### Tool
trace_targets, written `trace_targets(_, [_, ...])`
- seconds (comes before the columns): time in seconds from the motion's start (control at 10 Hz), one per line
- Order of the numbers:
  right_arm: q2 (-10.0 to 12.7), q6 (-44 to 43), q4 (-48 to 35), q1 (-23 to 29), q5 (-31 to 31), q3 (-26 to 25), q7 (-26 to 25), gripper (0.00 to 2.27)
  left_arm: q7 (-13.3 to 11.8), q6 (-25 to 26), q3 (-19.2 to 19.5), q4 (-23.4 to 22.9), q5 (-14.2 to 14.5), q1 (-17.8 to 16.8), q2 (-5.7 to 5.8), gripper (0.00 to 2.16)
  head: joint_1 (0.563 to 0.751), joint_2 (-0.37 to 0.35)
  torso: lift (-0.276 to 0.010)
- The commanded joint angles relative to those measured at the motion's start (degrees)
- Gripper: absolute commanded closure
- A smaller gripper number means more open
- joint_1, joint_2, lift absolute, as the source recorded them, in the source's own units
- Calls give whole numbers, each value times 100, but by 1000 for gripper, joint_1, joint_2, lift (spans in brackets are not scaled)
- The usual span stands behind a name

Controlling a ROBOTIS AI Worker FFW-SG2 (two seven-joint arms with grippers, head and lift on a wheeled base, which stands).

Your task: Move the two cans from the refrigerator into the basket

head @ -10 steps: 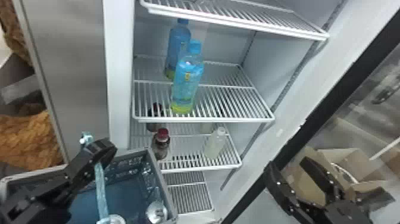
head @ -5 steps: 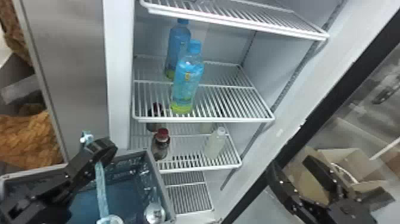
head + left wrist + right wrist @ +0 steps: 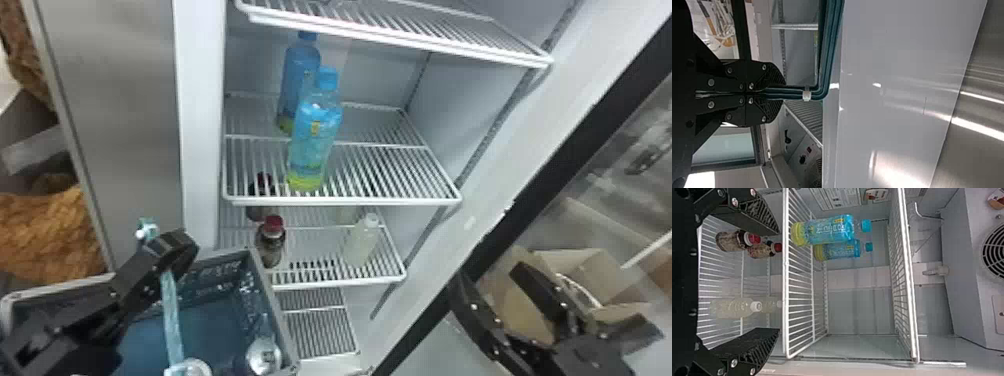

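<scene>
In the head view my left gripper (image 3: 172,255) is over the basket (image 3: 272,300) at lower left, shut on its teal handle (image 3: 171,315). The left wrist view has the gripper (image 3: 777,93) closed around the handle (image 3: 826,58). Inside the basket are two silver-topped cans: one can (image 3: 265,355) by the right wall, the other can (image 3: 194,367) beside the handle, cut off by the bottom edge. My right gripper (image 3: 490,277) is right of the refrigerator shelves; in the right wrist view the gripper (image 3: 777,281) stands open, fingers apart, facing the shelves, holding nothing.
Two blue bottles (image 3: 316,135) stand on the middle shelf (image 3: 380,172). Below are two dark red-capped bottles (image 3: 271,245) and pale bottles (image 3: 361,240). The dark door frame (image 3: 545,165) and a cardboard box (image 3: 580,260) are at the right.
My right gripper has shifted slightly to the right in the head view. The basket and its cans have swayed a little, with my left gripper still on the handle.
</scene>
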Motion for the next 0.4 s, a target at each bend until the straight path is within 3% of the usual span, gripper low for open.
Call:
trace_targets(0.0, [5,-2,-1,5,0,0,0,174,1,-4,0,0,0,14,0,1200,695,-350,-35])
trace_targets(0.3, [5,12,13,19,-46,0,0,174,1,-4,0,0,-11,14,0,1200,695,-350,-35])
